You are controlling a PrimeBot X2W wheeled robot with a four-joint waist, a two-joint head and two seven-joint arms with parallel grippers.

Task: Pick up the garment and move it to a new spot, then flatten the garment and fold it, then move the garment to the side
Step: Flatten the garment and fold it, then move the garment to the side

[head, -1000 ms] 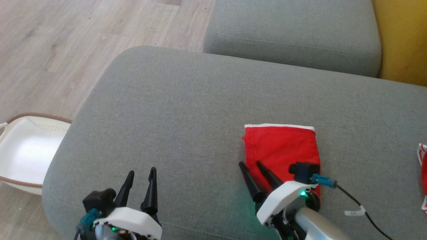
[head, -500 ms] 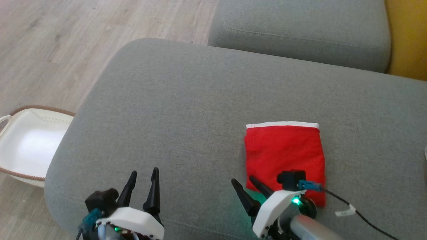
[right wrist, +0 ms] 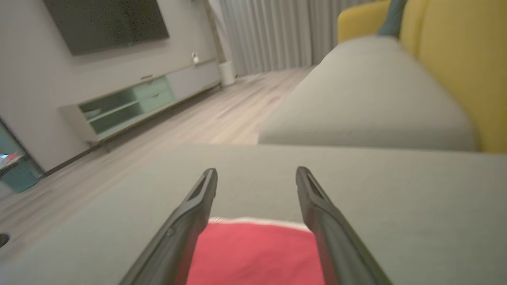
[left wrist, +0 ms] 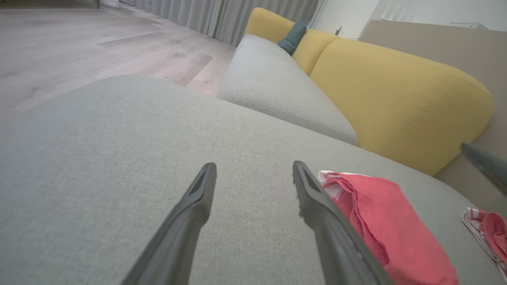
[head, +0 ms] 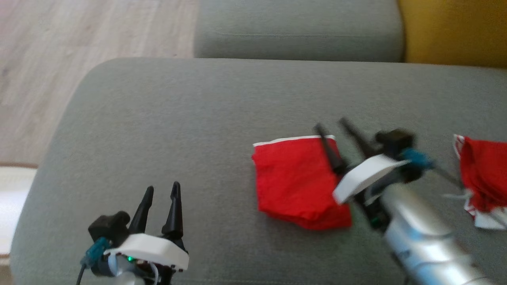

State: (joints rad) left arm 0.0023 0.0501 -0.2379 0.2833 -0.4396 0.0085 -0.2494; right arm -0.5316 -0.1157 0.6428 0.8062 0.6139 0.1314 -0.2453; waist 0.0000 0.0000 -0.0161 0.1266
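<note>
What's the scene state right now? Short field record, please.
surface: grey sofa cushion
garment: red with a white band, folded, lying on the cushion
left gripper: jaws open, empty, above bare cushion
right gripper: jaws open, empty, over the garment's right edge; contact unclear
second red cloth: crumpled, at the right edge of the head view
basket: white, beside the cushion at the left

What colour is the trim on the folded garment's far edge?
White, on the red garment; best in head view.
</note>
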